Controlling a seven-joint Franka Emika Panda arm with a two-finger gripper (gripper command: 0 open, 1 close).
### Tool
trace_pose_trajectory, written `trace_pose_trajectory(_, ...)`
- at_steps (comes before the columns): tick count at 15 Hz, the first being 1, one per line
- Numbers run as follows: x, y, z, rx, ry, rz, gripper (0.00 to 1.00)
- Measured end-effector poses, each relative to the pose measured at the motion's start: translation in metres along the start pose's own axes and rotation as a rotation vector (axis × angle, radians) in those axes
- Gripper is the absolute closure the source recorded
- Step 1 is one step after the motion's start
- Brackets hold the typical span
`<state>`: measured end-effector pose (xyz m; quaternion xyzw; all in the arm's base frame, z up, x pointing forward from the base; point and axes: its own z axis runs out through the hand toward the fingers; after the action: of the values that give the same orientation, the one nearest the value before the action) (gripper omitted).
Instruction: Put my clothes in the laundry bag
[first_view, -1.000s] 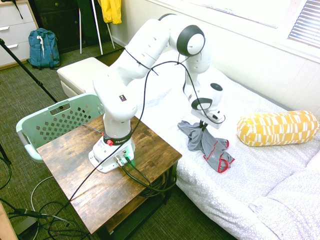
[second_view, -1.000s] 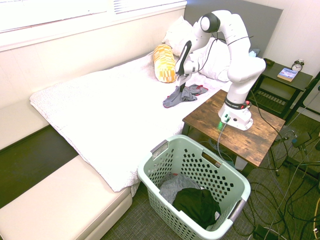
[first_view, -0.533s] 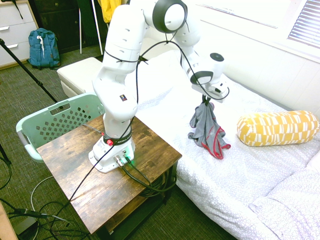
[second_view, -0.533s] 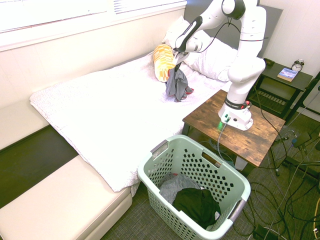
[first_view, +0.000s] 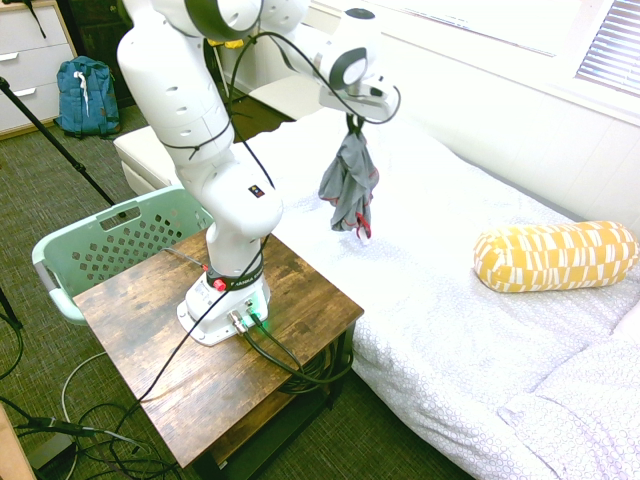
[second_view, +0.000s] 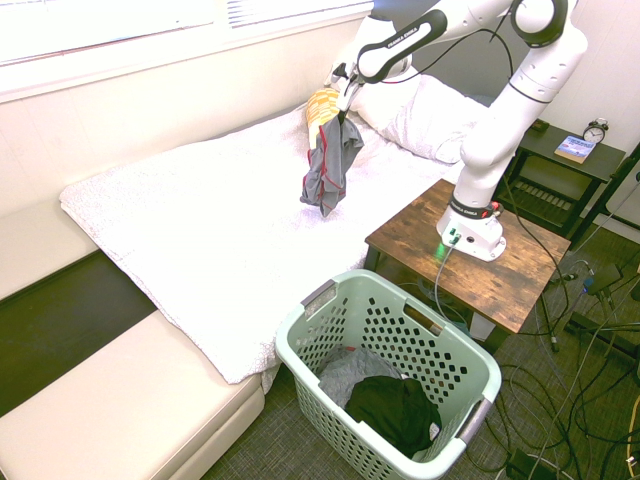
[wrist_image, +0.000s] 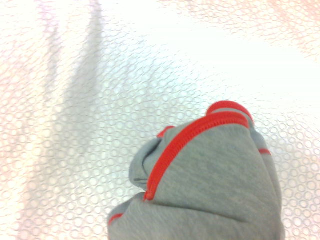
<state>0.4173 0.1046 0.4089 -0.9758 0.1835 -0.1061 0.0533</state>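
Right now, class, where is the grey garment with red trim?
The grey garment hangs from the shut gripper, in the air above the white bed, clear of the laundry basket on the floor.

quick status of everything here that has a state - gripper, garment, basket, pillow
gripper: shut on the grey garment
grey garment: held by its top, hanging clear above the bed
laundry basket: upright on the floor, dark and grey clothes already inside
yellow pillow: lying on the bed
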Motion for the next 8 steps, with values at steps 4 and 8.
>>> trace_pose_trajectory(4,-0.157,-0.087,-0.056,-0.046,-0.013,-0.096,1.00)
trace_pose_trajectory(8,-0.333,-0.092,-0.095,-0.083,0.002,-0.177,1.00)
